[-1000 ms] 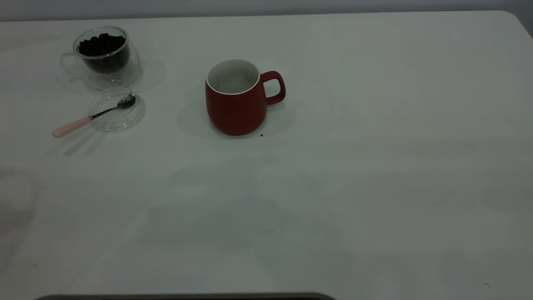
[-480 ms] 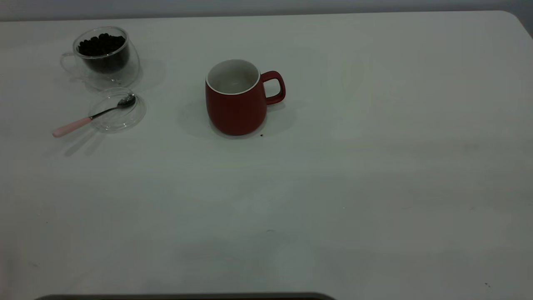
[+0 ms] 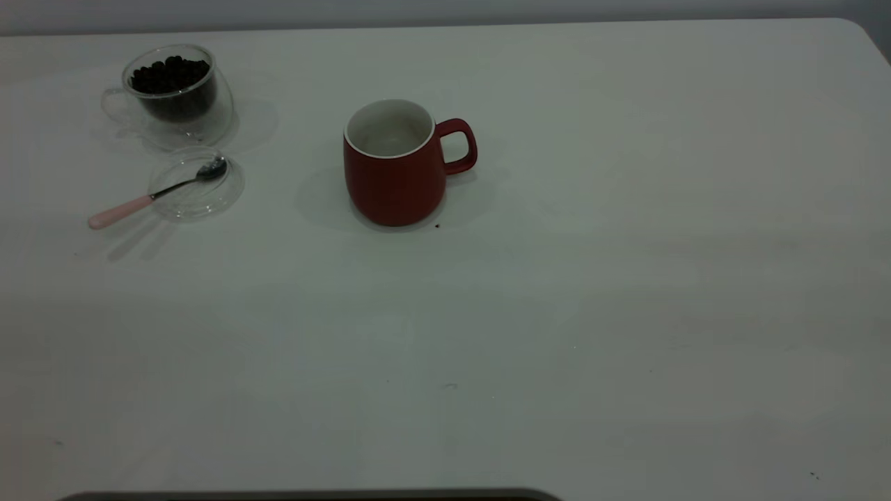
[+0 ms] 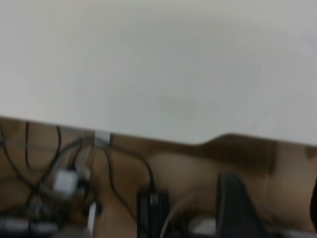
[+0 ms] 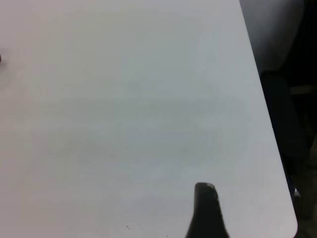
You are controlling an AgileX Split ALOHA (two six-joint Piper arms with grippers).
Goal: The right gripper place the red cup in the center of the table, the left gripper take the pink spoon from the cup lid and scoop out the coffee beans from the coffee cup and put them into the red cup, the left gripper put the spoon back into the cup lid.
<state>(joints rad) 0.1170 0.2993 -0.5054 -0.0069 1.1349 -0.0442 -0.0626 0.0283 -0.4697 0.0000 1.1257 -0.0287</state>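
Observation:
The red cup point(image 3: 395, 167) stands upright near the middle of the table point(image 3: 626, 278), its handle pointing right. At the far left the coffee cup point(image 3: 174, 94) holds a heap of coffee beans point(image 3: 169, 74). Just in front of it lies the cup lid point(image 3: 197, 186). The pink spoon point(image 3: 150, 196) rests with its bowl in the lid and its handle sticking out to the left. Neither gripper shows in the exterior view. My left gripper point(image 4: 276, 203) hangs open beyond the table's edge. My right gripper point(image 5: 257, 198) is open over bare table near a rounded corner, with one finger point(image 5: 205, 210) showing.
Cables and a black box point(image 4: 152, 208) lie on the floor below the table edge in the left wrist view. A dark chair-like shape point(image 5: 285, 119) stands past the table's side in the right wrist view. A small dark speck point(image 3: 437, 225) lies beside the red cup.
A faint shadow over the near left of the table has faded away. The cups, lid and spoon have not moved.

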